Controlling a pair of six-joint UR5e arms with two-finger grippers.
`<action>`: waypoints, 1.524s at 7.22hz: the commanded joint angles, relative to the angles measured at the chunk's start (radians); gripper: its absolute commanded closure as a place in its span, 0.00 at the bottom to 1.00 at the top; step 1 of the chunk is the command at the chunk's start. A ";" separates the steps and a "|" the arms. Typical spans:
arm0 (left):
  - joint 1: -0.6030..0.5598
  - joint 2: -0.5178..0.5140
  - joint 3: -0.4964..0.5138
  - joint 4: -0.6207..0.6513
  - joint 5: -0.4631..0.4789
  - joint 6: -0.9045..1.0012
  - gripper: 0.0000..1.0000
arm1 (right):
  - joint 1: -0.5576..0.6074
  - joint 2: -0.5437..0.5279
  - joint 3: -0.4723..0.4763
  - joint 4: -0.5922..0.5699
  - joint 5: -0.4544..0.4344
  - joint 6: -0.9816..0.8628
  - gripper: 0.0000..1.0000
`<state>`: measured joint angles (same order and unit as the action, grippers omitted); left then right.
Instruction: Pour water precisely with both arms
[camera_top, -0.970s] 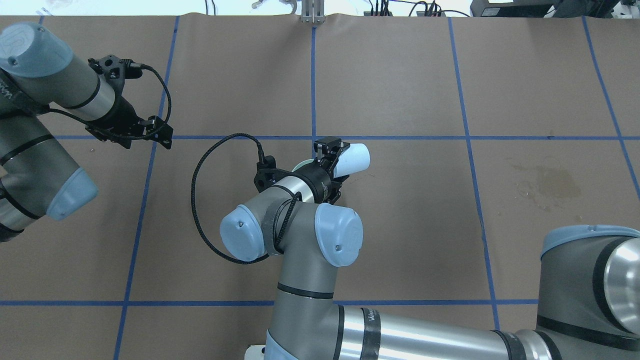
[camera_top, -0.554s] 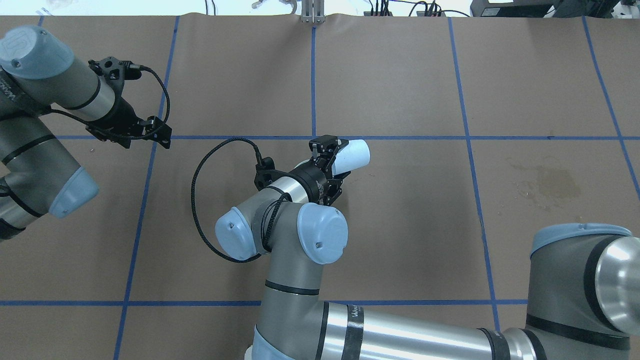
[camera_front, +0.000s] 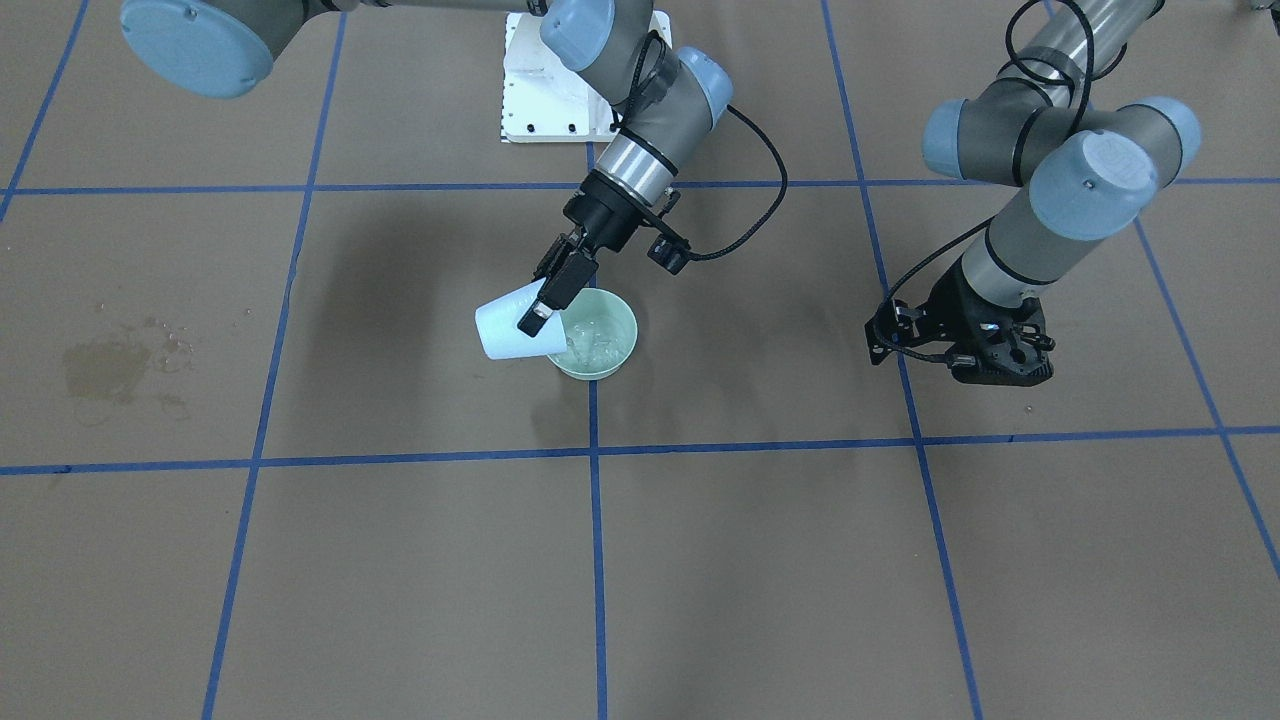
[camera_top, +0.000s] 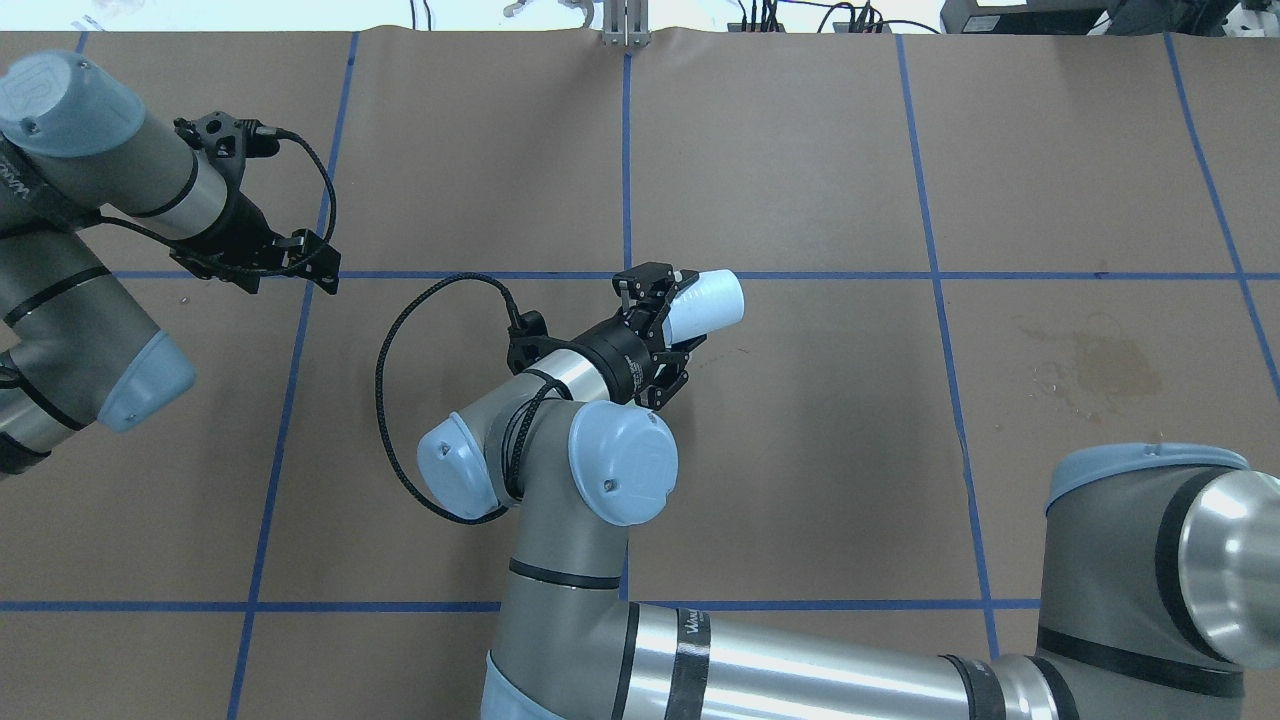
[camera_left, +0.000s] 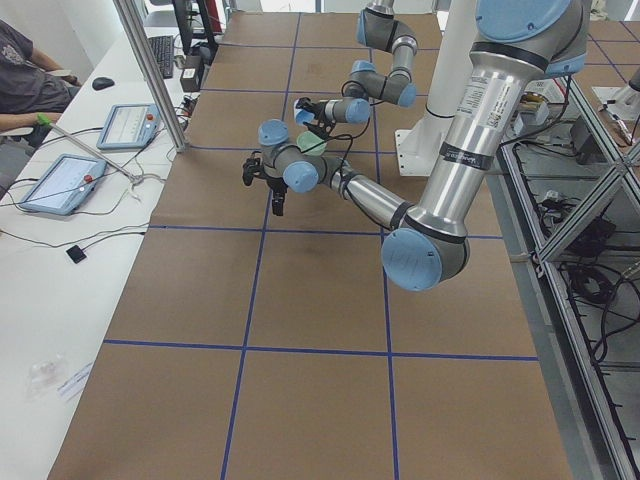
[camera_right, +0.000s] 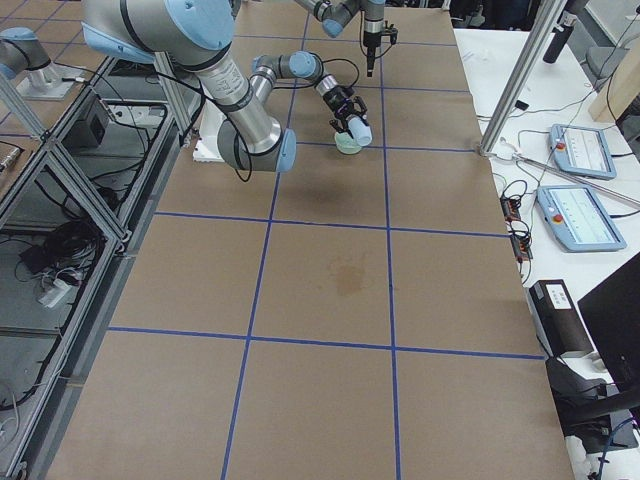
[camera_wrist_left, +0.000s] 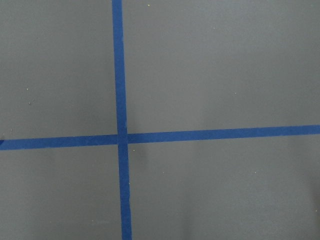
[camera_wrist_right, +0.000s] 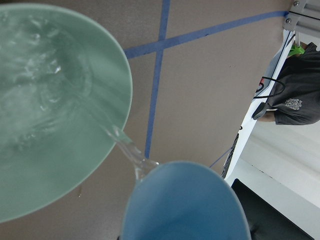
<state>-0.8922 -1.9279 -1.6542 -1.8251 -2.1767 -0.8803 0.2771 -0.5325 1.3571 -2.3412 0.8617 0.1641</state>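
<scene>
Since the earlier overhead frames, the right arm (camera_top: 600, 560) has shifted its elbow and wrist joints toward the left of that view. The cup (camera_top: 710, 298) has moved slightly toward the far side of the table. The gripper body now covers the bowl rim that showed beside it before. The left arm (camera_top: 130, 180) has barely changed.

Left section: the left arm hangs over the brown paper (camera_top: 800, 150), well apart from the cup. The left gripper (camera_top: 318, 268) points down and holds nothing. Its camera sees only a blue tape cross (camera_wrist_left: 121, 138), with no fingers in frame, so finger spacing cannot be determined.

Centre section: the right gripper (camera_top: 668, 312) is clamped on the wall of the pale blue cup. The cup lies almost on its side, mouth lower than base, lip just above the edge of the green bowl (camera_front: 605, 370). The bowl stands on the paper over a tape line. The water (camera_wrist_right: 125, 147) runs as a thin clear stream from the cup lip into the bowl. More of it ripples inside the bowl.

Right section: a dark stain (camera_top: 1105, 365) marks the paper, well apart from the bowl.
</scene>
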 joint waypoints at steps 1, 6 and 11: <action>-0.002 0.000 0.001 0.000 0.000 0.000 0.00 | -0.001 0.008 -0.004 -0.029 -0.010 0.000 0.83; -0.019 -0.002 -0.006 -0.002 -0.002 0.001 0.00 | 0.014 -0.053 0.199 -0.015 0.020 0.140 0.82; -0.011 -0.017 -0.012 -0.002 0.000 -0.011 0.00 | 0.279 -0.557 0.525 0.623 0.484 0.149 0.72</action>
<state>-0.9062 -1.9421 -1.6631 -1.8269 -2.1768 -0.8859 0.4773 -0.9510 1.8543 -1.9352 1.2097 0.3124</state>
